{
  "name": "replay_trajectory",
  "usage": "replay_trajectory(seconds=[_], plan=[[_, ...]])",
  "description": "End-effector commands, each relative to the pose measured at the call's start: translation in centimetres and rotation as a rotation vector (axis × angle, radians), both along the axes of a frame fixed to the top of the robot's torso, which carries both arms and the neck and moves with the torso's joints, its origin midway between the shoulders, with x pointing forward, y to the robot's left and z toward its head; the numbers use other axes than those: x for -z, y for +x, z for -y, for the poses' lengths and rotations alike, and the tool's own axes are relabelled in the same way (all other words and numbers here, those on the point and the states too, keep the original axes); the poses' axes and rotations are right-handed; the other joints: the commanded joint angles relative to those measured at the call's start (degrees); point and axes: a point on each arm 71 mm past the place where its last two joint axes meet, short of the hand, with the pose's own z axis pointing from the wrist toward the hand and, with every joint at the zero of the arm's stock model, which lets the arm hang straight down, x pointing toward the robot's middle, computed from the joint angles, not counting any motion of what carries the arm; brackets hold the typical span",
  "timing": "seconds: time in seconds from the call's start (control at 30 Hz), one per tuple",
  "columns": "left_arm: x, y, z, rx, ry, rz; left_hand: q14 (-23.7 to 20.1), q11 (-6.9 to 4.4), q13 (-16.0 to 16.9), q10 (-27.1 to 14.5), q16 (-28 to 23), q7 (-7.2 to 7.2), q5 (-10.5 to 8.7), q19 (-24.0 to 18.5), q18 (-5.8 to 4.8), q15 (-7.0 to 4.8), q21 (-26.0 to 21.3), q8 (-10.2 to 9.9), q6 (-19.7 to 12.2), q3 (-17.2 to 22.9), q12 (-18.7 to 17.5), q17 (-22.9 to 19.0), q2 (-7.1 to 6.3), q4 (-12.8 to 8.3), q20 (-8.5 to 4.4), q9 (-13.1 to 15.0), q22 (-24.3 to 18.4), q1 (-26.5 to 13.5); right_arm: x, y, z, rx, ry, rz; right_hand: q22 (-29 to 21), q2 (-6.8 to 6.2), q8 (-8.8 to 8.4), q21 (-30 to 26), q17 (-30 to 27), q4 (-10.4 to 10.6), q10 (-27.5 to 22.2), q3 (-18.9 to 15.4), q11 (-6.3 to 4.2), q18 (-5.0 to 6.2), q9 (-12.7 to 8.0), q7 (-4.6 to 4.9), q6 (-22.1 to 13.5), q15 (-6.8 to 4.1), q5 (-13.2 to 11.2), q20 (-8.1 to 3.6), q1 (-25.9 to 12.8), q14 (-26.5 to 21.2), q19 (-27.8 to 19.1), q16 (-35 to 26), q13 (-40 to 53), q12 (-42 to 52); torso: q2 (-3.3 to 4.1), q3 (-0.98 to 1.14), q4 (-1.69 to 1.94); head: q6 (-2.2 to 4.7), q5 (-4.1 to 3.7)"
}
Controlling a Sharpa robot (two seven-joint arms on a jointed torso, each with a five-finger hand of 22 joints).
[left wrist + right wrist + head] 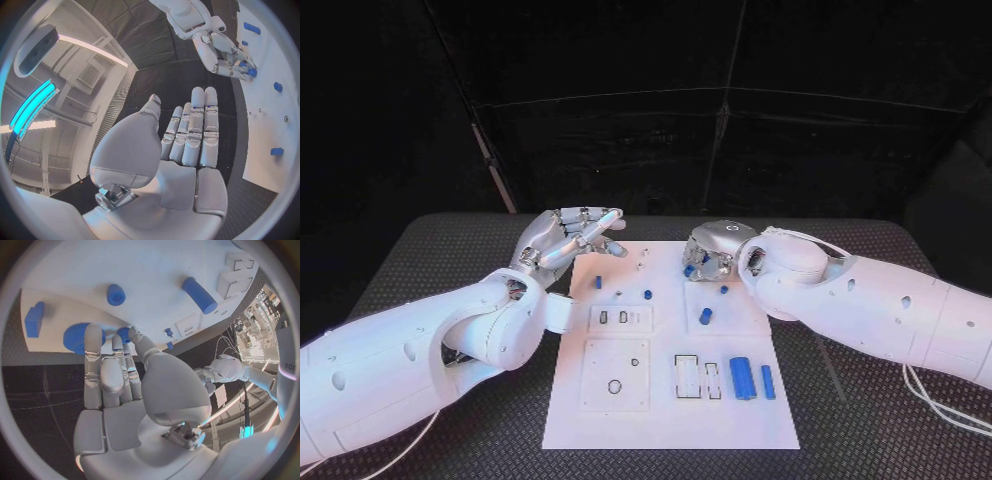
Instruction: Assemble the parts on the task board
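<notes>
1. The task board (669, 400) lies in the middle of the tabletop (877, 400), in the lower centre of the head view, flat and within reach of both arms.
2. Two blue cylinders (753, 379) lie side by side in the lower right part of the board, beside empty rectangular slots (697, 378). It seems they wait there until they are needed.
3. Several small blue parts (648, 294) are spread over the upper half of the board, apart from each other, so each one can be picked alone.
4. The right hand (713, 253) is over the upper right part of the board, fingers pointing down. In the right wrist view its fingertips (128, 335) touch a small blue part (124, 332) next to a blue gear-like part (78, 337). Whether it already pinches this part cannot be told; probably it is working to take or seat it.
5. The left hand (571, 238) is raised at the upper left corner of the board. In the left wrist view its fingers (197, 127) are straight and together, and it holds nothing. It is probably kept aside so the right hand has free room.
6. The assembly appears to be at an early stage, because most parts still lie loose.
</notes>
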Motion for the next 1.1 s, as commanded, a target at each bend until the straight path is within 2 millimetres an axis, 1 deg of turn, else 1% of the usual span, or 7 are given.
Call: replay_trajectory(seconds=[0.03, 0.27, 0.53, 0.7, 0.87, 0.93, 1.1], plan=[[-0.1, 0.0, 0.1, 0.016, 0.000, 0.005, -0.5, -0.02, -0.1, 0.4, 0.2, -0.13, 0.21, 0.6, 0.57, -0.02, 0.2, -0.2, 0.4, -0.4, -0.3, 0.1, 0.54, 0.0, -0.02, -0.1, 0.1, 0.2, -0.2, 0.0, -0.2, -0.013, -0.005, 0.008, 0.9, 0.01, -0.14, 0.9, 0.8, 0.1, 0.6, 0.8, 0.08, -0.44, 0.0, -0.14, 0.3, -0.34, 0.0, 0.15, -0.5, 2.1, 0.1, 0.7, 0.1, 0.1, 0.14, -0.02, 0.09, -0.02, -0.03], [-0.1, 0.0, 0.1, 0.017, 0.000, 0.004, -0.5, -0.01, -0.1, 0.4, 0.2, -0.13, 0.21, 0.6, 0.57, -0.01, 0.3, -0.3, 0.4, -0.5, -0.4, 0.1, 0.57, 0.0, -0.03, -0.1, 0.1, 0.2, 0.1, 0.2, -0.3, -0.014, -0.021, -0.011, 2.6, 0.06, 0.27, 2.5, 2.2, 0.3, 1.1, 2.5, 0.18, -0.60, 0.1, -0.16, 1.6, -0.23, -0.2, 0.19, -0.5, 2.1, 0.1, 2.0, 0.2, 0.2, 0.35, 0.03, 0.06, -0.11, -0.05], [-0.1, -0.1, 0.2, 0.021, 0.000, 0.002, -0.6, 0.00, -0.1, 0.4, 0.2, -0.12, 0.21, 0.6, 0.56, 0.00, 0.3, -0.3, 0.4, -0.5, -0.5, 0.2, 0.61, -0.1, -0.03, -0.1, 0.1, 0.3, 0.3, 0.4, -0.5, -0.015, -0.030, -0.022, 4.3, 0.67, 1.05, 4.1, 3.3, 0.4, 1.6, 5.2, 0.48, -0.77, 0.3, 0.40, 4.4, 0.00, -1.8, 0.37, 0.2, 2.0, 0.0, 3.1, 0.3, 0.2, 0.53, 0.05, 0.19, -0.35, -0.02], [-0.1, 0.0, 0.1, 0.020, 0.001, 0.001, -0.6, 0.01, -0.1, 0.4, 0.2, -0.11, 0.20, 0.6, 0.56, 0.00, 0.3, -0.4, 0.4, -0.5, -0.5, 0.2, 0.62, -0.1, -0.03, -0.1, 0.1, 0.3, 0.3, 0.4, -0.6, -0.019, -0.026, -0.019, 5.8, 0.52, 1.07, 5.5, 4.2, 0.8, 1.9, 7.4, 0.48, -0.88, 0.2, 0.36, 5.8, 0.06, -2.1, 0.51, 0.2, 2.0, 0.0, 3.9, 0.5, 0.2, 0.52, 0.04, 0.08, -0.55, 0.07], [-0.1, -0.1, 0.0, 0.019, 0.002, 0.000, -0.7, 0.06, -0.1, 0.4, 0.2, -0.03, 0.20, 0.6, 0.52, 0.04, 0.4, -0.5, 0.4, -0.6, -0.7, 0.3, 0.68, -0.1, -0.03, -0.1, 0.2, 0.3, -0.2, -0.1, -0.8, -0.043, 0.016, 0.009, 6.7, 0.53, 1.42, 6.5, 4.8, 1.3, 2.3, 8.8, 0.24, -0.94, 0.3, 0.01, 7.1, -0.10, -2.0, 0.44, 0.2, 2.0, 0.0, 4.5, 0.6, 0.3, 0.55, 0.05, 0.08, -0.63, 0.08], [-0.1, -0.1, -0.1, 0.018, 0.003, -0.001, -0.7, 0.06, -0.1, 0.4, 0.2, -0.03, 0.20, 0.6, 0.52, 0.04, 0.4, -0.5, 0.4, -0.6, -0.7, 0.3, 0.68, -0.1, -0.03, -0.1, 0.2, 0.3, -0.6, -0.4, -1.0, -0.057, 0.045, 0.030, 9.4, 0.42, 1.45, 8.2, 5.0, 1.5, 2.5, 9.2, 0.16, -1.38, 0.3, -0.08, 7.4, -0.16, -1.9, 0.39, 0.1, 2.0, 1.1, 4.7, 0.7, 0.3, 0.59, 0.04, 0.10, -0.48, 0.08], [-0.1, -0.1, -0.3, 0.016, 0.005, -0.002, -0.8, 0.10, -0.1, 0.3, 0.1, 0.02, 0.20, 0.5, 0.50, 0.07, 0.4, -0.6, 0.4, -0.7, -0.8, 0.4, 0.71, -0.2, -0.02, -0.2, 0.2, 0.3, -1.4, -0.9, -1.5, -0.057, 0.110, 0.088, 10.6, 0.37, 1.26, 9.3, 5.6, 2.0, 2.3, 10.3, 0.18, -1.54, 0.2, -0.06, 7.6, -0.15, -2.4, 0.35, 0.2, 2.1, 1.5, 5.2, 0.7, 0.1, 0.59, -0.07, 0.13, -0.33, 0.08]])
